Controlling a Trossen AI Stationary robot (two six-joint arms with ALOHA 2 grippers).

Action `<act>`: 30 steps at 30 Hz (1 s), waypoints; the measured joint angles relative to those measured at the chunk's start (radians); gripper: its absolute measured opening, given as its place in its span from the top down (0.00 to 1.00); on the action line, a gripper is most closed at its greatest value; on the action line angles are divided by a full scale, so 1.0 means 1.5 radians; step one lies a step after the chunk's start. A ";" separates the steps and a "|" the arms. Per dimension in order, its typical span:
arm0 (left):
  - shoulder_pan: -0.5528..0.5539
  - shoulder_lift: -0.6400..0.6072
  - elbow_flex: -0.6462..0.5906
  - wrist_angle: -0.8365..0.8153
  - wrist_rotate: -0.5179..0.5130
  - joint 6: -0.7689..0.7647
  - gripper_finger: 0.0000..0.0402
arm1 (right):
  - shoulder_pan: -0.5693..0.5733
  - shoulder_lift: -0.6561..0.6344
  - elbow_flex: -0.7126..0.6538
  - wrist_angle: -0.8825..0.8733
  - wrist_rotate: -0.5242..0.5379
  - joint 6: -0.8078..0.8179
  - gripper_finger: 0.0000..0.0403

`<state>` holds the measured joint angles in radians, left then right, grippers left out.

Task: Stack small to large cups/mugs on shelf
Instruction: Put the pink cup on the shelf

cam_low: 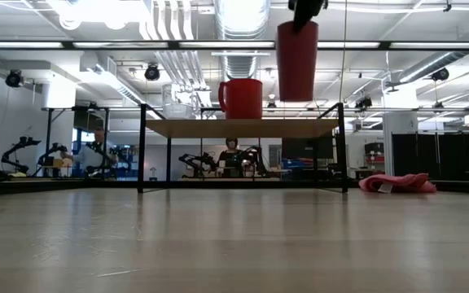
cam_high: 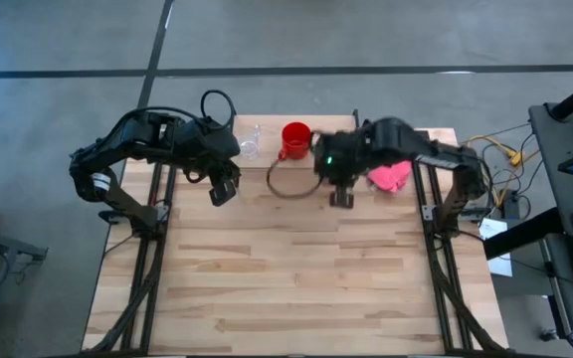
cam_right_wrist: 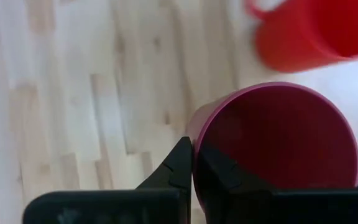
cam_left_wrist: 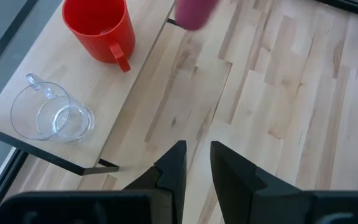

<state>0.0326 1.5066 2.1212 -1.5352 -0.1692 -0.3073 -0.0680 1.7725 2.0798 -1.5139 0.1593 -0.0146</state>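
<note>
The shelf, a light plank on thin black legs, stands at the table's far side. On it stand the red mug, which also shows in the high view, and the clear glass beside it. My right gripper is shut on the magenta tumbler, held above the table just in front of the shelf's right part, next to the mug. My left gripper hovers above the table in front of the shelf, empty, its fingers a narrow gap apart. My right gripper pinches the tumbler's rim, one finger inside the mouth and one outside. The fingers come from above, pointing down. The tumbler hangs upright below them, mouth up, its base clear of the shelf top.
A soft pink cloth lies on the table to the right of the shelf and also shows in the high view. A dark cable loop hangs from my right arm in front of the shelf. The wooden table stretches toward the near edge.
</note>
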 joint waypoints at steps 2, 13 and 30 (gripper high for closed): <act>0.000 0.000 0.000 0.000 0.000 0.000 0.86 | -0.024 0.002 0.036 -0.022 0.000 0.015 0.98; 0.000 0.000 0.000 0.006 0.000 0.000 0.86 | -0.179 0.002 0.079 -0.039 -0.027 -0.024 0.98; 0.000 0.000 0.000 0.006 0.000 0.000 0.86 | -0.266 0.034 0.078 -0.035 -0.112 -0.065 0.98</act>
<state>0.0326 1.5066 2.1212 -1.5266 -0.1696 -0.3073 -0.4671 1.8238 2.1970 -1.5666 -0.0086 -0.1127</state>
